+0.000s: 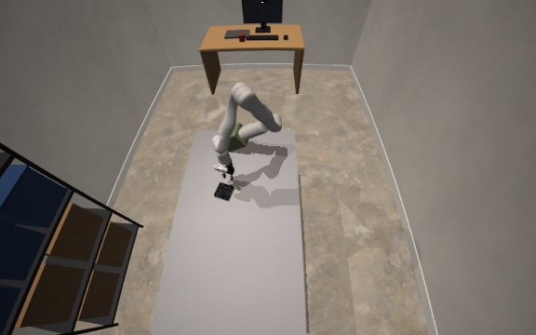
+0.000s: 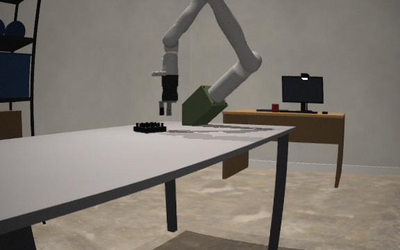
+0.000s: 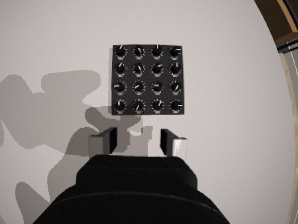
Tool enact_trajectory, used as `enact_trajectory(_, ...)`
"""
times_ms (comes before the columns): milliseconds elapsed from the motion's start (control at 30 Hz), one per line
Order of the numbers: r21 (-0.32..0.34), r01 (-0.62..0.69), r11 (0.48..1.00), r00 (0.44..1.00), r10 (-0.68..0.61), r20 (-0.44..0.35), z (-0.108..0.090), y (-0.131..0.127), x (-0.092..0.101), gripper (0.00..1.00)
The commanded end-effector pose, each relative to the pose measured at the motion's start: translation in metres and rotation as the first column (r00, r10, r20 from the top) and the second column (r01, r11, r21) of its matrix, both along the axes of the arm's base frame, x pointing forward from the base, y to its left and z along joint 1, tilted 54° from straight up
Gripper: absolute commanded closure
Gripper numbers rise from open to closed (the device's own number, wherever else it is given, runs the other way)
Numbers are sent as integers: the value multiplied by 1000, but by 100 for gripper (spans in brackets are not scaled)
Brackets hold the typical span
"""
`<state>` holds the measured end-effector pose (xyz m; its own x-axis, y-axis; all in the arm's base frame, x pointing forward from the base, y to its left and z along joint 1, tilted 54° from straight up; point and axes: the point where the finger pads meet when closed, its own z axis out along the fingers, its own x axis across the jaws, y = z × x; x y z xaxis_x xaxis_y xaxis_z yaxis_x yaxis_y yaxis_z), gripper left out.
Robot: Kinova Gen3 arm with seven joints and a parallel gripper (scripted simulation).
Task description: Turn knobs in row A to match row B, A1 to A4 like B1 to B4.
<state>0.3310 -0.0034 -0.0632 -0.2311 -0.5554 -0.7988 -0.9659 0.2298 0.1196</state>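
The knob box (image 1: 223, 191) (image 2: 149, 127) (image 3: 147, 79) is a small black square block with a four-by-four grid of dark knobs, standing on the grey table (image 1: 231, 261) (image 2: 82, 156) (image 3: 60, 23). The knob lines can be seen, but printed names are too small to read. My gripper (image 1: 227, 175) (image 2: 165, 110) (image 3: 138, 137) is open and empty. It hangs well above the table, just beside the box edge that faces the arm's base, fingers pointing down. It touches no knob.
The arm's green base block (image 1: 236, 138) (image 2: 200, 105) sits at the far end of the table. A dark shelf rack (image 1: 26, 223) (image 2: 2, 69) stands left of the table. A wooden desk (image 1: 252, 44) (image 2: 290, 121) with a monitor stands at the back wall.
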Motion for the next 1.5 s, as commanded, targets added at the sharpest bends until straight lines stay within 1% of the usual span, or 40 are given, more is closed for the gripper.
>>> enact_trajectory(0, -1, 1, 1000, 1000, -1, 0, 0, -1, 0, 0)
enact_trajectory(1067, -1, -3, 1000, 1000, 3, 6, 0, -1, 1, 0)
enact_trajectory(1233, -5, -39, 999, 998, 39, 53, 0, -1, 7, 0)
enact_trajectory(1400, -20, -122, 992, 979, 124, 164, 1, -3, 20, 0)
enact_trajectory(1467, -20, -122, 992, 979, 124, 164, 1, -3, 20, 0)
